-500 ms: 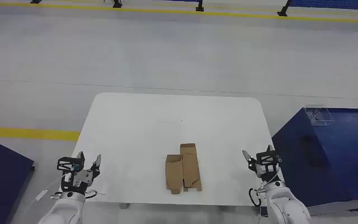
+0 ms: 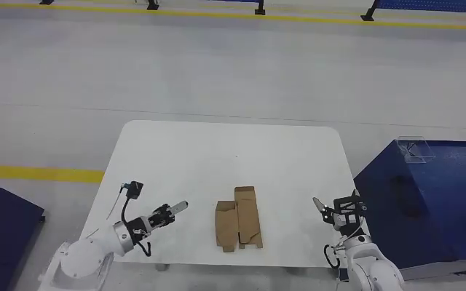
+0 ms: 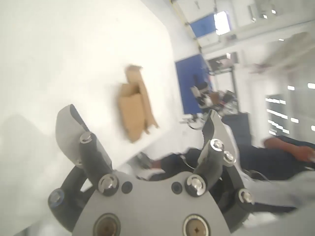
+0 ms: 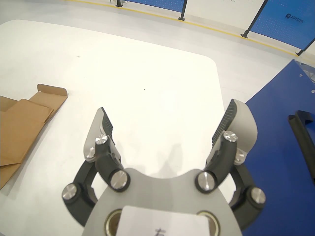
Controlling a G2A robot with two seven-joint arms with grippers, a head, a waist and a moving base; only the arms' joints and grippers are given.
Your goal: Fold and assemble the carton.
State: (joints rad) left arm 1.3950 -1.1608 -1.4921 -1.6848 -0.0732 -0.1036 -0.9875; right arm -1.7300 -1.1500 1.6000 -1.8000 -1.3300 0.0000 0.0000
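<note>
Left claw (image 2: 177,207): raised over the near edge of the table (image 2: 218,153), at 9 o'clock of the carton (image 2: 239,218). It is aimed at the carton and well apart from it. Your left wrist view shows its fingers (image 3: 71,124) spread apart, which the top view leaves hard to judge.
Right claw (image 2: 336,202): at the table's near right corner, 3 o'clock of the carton and well apart from it. Its fingers (image 4: 94,128) are spread wide over the tabletop.
Carton: a flat brown blank lying near the table's 6 o'clock edge, long side running 12 to 6. A shorter panel lies along its 9 o'clock side.
Cut off: your right wrist view trims the carton at the frame edge, while the top view gives you its whole outline.
Hard to make out: the carton's flap edges in the left wrist view.
Clear tray (image 2: 415,149): on the blue cabinet (image 2: 408,211) at 3 o'clock of the table. Its contents are too small to tell.
</note>
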